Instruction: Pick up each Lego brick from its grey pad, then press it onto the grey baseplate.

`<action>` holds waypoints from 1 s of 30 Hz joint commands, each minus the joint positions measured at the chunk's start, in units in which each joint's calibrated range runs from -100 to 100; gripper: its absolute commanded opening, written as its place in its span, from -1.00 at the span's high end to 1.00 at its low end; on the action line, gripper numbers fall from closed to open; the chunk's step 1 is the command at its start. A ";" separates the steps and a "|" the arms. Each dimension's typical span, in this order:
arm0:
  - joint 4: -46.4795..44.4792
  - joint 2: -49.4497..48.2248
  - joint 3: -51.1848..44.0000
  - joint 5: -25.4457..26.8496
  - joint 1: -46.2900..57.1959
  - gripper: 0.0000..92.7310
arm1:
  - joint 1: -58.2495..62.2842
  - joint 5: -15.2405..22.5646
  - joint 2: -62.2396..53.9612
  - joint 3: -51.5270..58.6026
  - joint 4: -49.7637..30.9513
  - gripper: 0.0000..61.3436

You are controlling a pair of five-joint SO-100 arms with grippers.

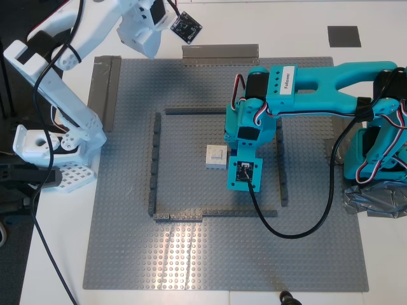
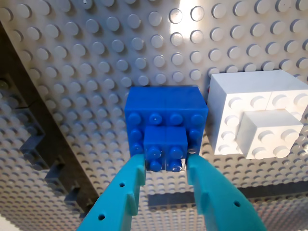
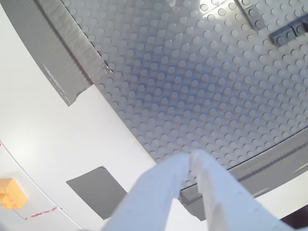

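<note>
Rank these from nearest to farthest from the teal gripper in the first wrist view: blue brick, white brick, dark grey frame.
From my first gripper:
1. Blue brick, between its jaws.
2. White brick, right beside the blue one.
3. Dark grey frame, off on the blue brick's other side.

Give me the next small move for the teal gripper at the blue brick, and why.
Probably press straight down, then open. My first gripper clamps the blue brick's raised top, and the brick already sits on the grey baseplate beside the white brick; full seating isn't visible.
</note>
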 commanded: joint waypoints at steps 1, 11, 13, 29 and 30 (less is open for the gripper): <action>-0.43 -0.33 -0.68 0.19 0.00 0.74 | -0.37 -0.15 -4.84 -0.33 0.43 0.99; 0.14 -1.10 -1.22 0.24 0.29 0.73 | -0.66 -0.24 -5.02 0.03 0.35 0.99; 0.30 -1.19 -1.22 0.24 0.36 0.73 | -0.66 -0.29 -5.10 0.12 0.35 0.99; 8.19 -1.27 -12.96 0.24 1.08 0.73 | -0.08 -0.05 -6.65 2.20 0.18 0.99; 8.44 -1.27 -13.41 0.24 1.16 0.73 | -0.08 -0.05 -6.65 2.29 0.18 0.99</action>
